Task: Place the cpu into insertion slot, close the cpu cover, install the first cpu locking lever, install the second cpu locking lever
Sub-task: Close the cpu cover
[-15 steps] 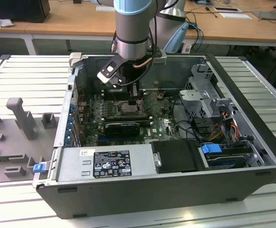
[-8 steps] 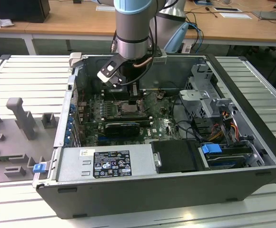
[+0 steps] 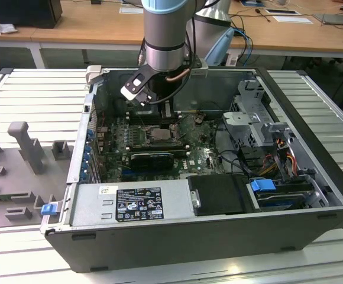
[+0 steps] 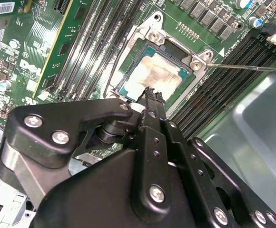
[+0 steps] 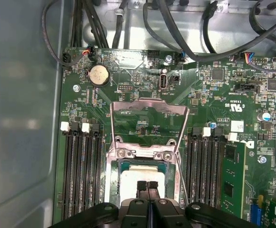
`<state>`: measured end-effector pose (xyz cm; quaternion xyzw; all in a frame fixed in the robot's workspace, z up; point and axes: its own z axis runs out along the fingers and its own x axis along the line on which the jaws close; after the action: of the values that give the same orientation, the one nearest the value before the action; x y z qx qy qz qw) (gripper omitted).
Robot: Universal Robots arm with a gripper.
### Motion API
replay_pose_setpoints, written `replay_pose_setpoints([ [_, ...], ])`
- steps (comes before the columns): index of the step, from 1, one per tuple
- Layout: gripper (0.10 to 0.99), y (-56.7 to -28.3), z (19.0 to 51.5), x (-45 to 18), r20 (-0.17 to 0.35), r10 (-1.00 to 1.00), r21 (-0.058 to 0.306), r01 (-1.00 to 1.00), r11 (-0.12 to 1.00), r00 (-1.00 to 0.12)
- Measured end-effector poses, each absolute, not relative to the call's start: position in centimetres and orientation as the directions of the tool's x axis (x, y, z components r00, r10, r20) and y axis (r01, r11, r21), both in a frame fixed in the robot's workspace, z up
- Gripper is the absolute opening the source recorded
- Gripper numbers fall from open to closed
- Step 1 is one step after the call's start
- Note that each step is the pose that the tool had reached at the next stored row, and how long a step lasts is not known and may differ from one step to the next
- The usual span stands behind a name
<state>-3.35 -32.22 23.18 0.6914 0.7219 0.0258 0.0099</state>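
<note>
Steel slats make up the table (image 3: 35, 89) under the work, with wooden desks (image 3: 89, 26) along the far side of the room. On the table lies a black computer case (image 3: 219, 236), its open side facing up. The walls box in the interior, so the only open way in is from above. The grey robot arm (image 3: 165, 29) reaches straight down through that opening, near the case's far wall.

A silver power supply (image 3: 130, 204) fills the near edge on the exterior view's left. The green motherboard (image 5: 214, 109) covers the case floor. In the first wrist view a plain grey case wall (image 5: 19, 118) runs close along one side of it, and black cables (image 5: 176, 23) crowd the far edge.

Long black memory slots (image 5: 81, 166) flank the insertion slot (image 5: 140, 153) on both sides. The cpu cover (image 5: 147, 107) is swung open and lies back past its hinge, with the board visible through its window. A thin wire lever (image 5: 182, 156) runs beside the socket.

The cpu (image 5: 128, 183) sits inside the insertion slot with its pale top facing up. The gripper (image 5: 147, 186) hangs directly over it, fingertips pressed together and pinching nothing. Whether they touch the chip cannot be told.
</note>
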Motion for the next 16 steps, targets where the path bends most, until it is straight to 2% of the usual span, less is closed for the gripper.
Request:
replay_pose_setpoints([
  [16,0.106,-32.22,23.61,-3.13,0.021,0.999,0.051,0.998,0.043,-0.044],
])
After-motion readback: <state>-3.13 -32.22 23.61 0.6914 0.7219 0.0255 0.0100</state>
